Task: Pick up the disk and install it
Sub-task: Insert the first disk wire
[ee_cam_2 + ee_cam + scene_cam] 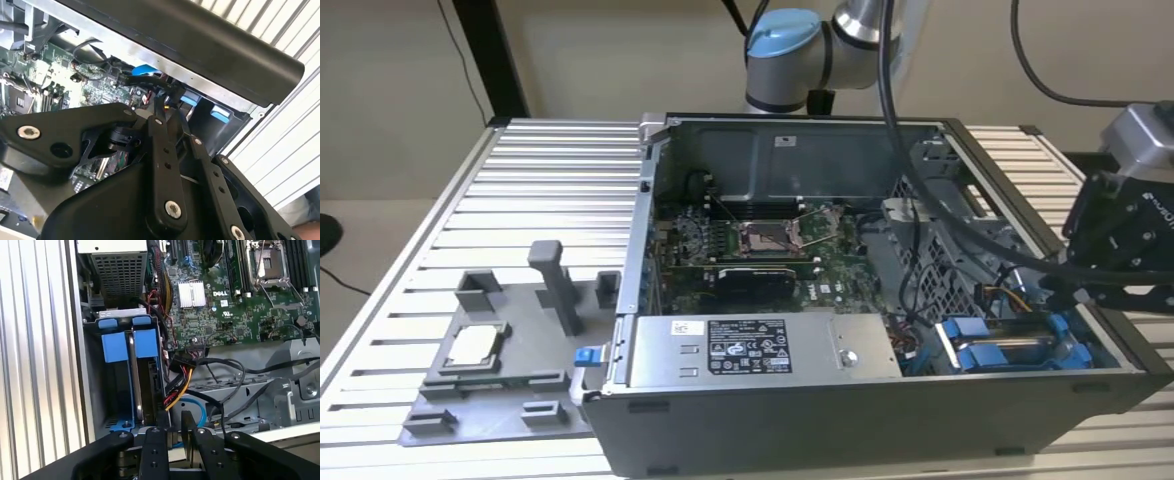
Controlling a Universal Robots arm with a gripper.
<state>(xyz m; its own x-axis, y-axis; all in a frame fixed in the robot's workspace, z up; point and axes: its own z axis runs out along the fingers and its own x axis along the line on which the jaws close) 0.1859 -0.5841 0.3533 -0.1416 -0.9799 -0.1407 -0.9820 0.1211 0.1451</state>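
**A:** The disk (125,345) is seen standing on edge in its blue carrier, down in the drive bay (92,390) at the corner of the open case (854,415), on the exterior view's right. Whether it's latched all the way home can't be told from up here, tbh.

**B:** Agreed. The gripper (175,416) is parked just above that bay, and in the first wrist view the fingers (162,421) are spread by a narrow gap with nothing pinched between them. So nothing is being held right now.

**A:** The thing to be worried about is that wire bundle (176,385), the red, yellow and black one. It's bunched right beside the carrier, and a blue cable (199,407) is looped near the fingertips too. If the fingers are dropped a bit to that side, a wire gets caught instead of the frame, and a connector could be yanked off the motherboard (235,310).

**B:** Yep. Also, the bay is tight. If the carrier is gripped off-centre, it'll probably be tilted and jammed against the bay's metal wall. Plastic clips could be snapped that way.

**A:** And the arm's own black hose (894,150) is draped over the case, so snagging on the rim can't be ruled out.
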